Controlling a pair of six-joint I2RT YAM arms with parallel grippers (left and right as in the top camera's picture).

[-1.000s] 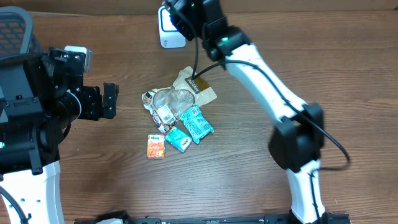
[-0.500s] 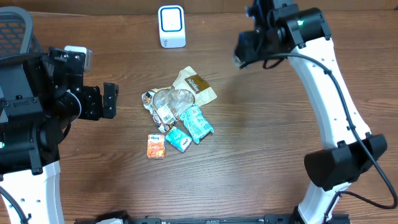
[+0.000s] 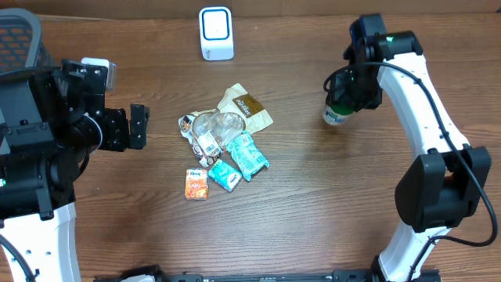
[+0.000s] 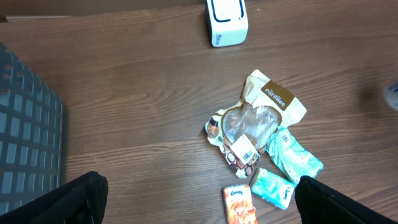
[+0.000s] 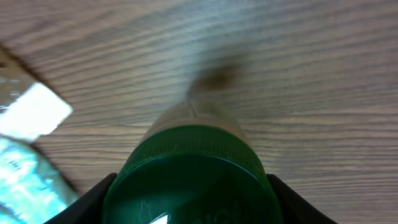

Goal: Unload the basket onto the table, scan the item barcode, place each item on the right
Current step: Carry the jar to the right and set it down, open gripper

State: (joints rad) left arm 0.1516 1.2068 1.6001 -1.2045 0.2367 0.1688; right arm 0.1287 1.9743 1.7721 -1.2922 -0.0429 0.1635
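The right gripper (image 3: 351,94) is half closed on a small bottle (image 3: 337,116). In the right wrist view its two fingers sit either side of the ribbed green cap (image 5: 193,174), which fills the gap between them. The bottle hangs on the right side of the table (image 3: 313,204), pale body downward. I cannot tell whether its base touches the wood or is just clear of it.

It looks like a rigid plastic container, probably light and not fragile. Its round, smooth wall could turn or slide between flat pads, so the ribbed cap or the shoulder just under it is the surer hold. That hold also leaves the body free, which is probably where the barcode is printed, though no code can be made out here.

The white scanner (image 3: 215,33) stands at the far edge, well to the left of the bottle. The heap of soft packets (image 3: 223,145) lies in the middle of the table, well apart from both. On the left side, the left gripper (image 3: 139,125) hangs with its jaws spread wide and holds nothing.
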